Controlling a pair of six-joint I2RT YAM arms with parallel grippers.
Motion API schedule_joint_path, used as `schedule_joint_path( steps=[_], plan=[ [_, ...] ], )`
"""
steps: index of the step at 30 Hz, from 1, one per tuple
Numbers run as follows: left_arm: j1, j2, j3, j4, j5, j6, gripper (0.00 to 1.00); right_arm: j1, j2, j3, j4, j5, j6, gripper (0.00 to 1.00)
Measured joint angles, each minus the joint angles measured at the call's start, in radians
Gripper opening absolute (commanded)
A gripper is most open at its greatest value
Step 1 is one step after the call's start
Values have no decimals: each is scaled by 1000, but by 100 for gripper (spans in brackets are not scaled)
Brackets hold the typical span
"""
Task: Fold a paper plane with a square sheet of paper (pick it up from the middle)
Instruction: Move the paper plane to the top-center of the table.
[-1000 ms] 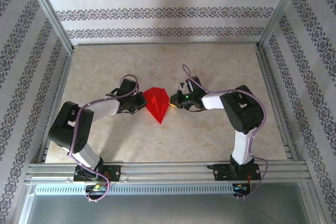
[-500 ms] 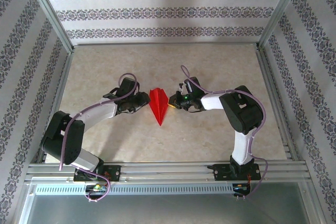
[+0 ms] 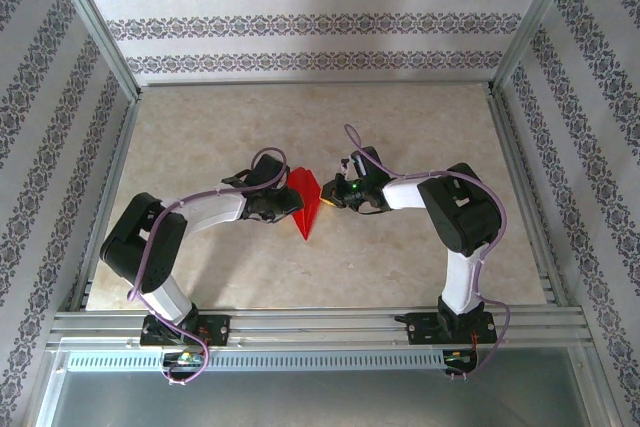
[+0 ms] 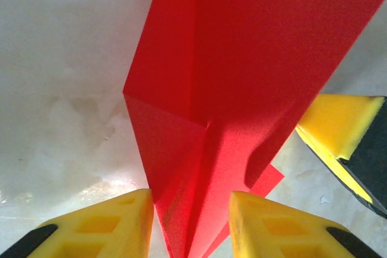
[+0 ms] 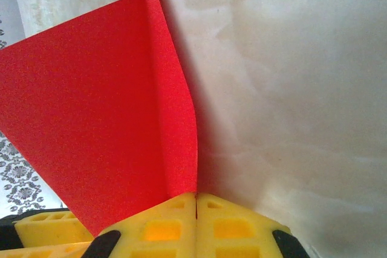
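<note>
The square sheet of paper is bright red and folded into a narrow pointed dart, tip toward the near edge. It lies mid-table between both grippers. My left gripper presses in from the left. In the left wrist view its yellow fingers stand apart, open, straddling the paper's raised centre fold. My right gripper comes from the right and is shut on the paper's edge, fingertips pressed together with the sheet rising upright from them. One right finger shows beyond the paper.
The beige marble-look table is walled by a metal frame and patterned panels on three sides. Both arm bases sit on the rail at the near edge.
The paper has narrowed from a wide kite shape to a slim dart. My left gripper has opened and slid right onto the paper's left side. The right gripper stayed shut in place.
</note>
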Motion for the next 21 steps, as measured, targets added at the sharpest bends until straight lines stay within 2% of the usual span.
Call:
schedule_joint_path(
  steps=[3, 7, 15, 21],
  plan=[
    [0, 2, 10, 2, 13, 3, 30, 0, 0, 0, -3, 0, 0, 0],
    [-2, 2, 18, 7, 26, 5, 29, 0, 0, 0, -7, 0, 0, 0],
    [-18, 23, 50, 5, 33, 34, 37, 0, 0, 0, -7, 0, 0, 0],
    [-53, 77, 134, -53, 15, 77, 39, 0, 0, 0, -6, 0, 0, 0]
  ],
)
